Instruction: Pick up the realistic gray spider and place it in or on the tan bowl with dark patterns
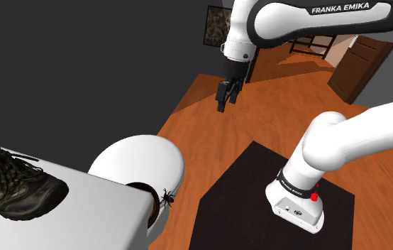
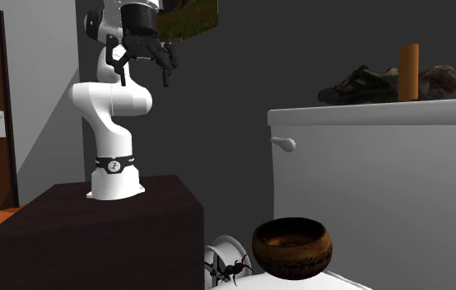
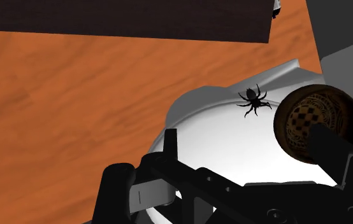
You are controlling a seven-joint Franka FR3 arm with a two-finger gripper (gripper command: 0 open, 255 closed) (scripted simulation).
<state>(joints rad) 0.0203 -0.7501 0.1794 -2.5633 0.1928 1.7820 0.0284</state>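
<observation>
Gripper [image 2: 145, 80] agape, empty, high above spider [image 3: 253, 100]; bowl [image 3: 308, 118] partly behind one finger [image 3: 334, 151].

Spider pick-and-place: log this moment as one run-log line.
stage: pre-grasp | gripper: open, empty, high above toilet lid | spider: on lid, not yet grasped | bowl: on lid, beside spider, apart

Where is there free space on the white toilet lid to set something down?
The lid's front half, away from the spider and the bowl, is bare. The back edge, where those two sit side by side, is crowded.
</observation>
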